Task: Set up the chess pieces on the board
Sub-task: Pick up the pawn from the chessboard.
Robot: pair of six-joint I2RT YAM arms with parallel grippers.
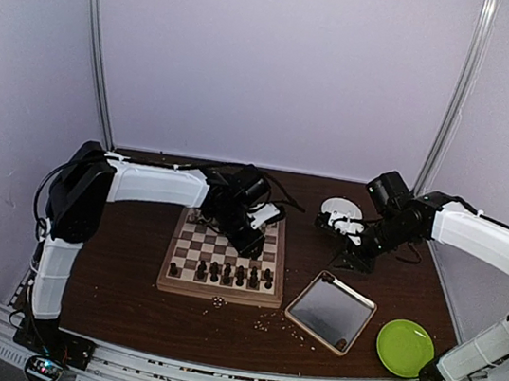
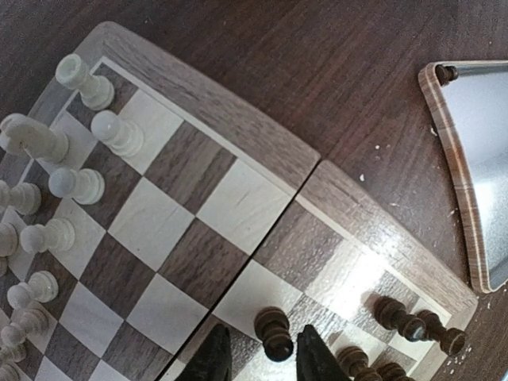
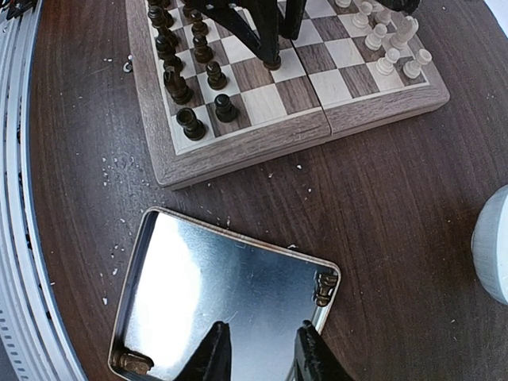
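The board (image 1: 218,292) lies at centre left, with dark chess pieces (image 1: 228,273) along its near rows and cream ones at the far side. My left gripper (image 1: 256,244) hangs over the board's right part. In the left wrist view it (image 2: 263,359) is open, with one dark pawn (image 2: 275,333) standing between the fingers, a gap on each side. Cream pieces (image 2: 75,184) stand to the left and more dark ones (image 2: 406,321) to the right. My right gripper (image 3: 262,359) is open and empty just above the metal tray (image 3: 159,238). Two dark pieces (image 3: 324,288) lie in the tray's corners.
The tray (image 1: 316,294) lies right of the board. A green plate (image 1: 404,347) sits at the near right and a white bowl (image 1: 340,207) at the back. Pale crumbs (image 1: 265,323) are scattered on the table in front of the board and tray.
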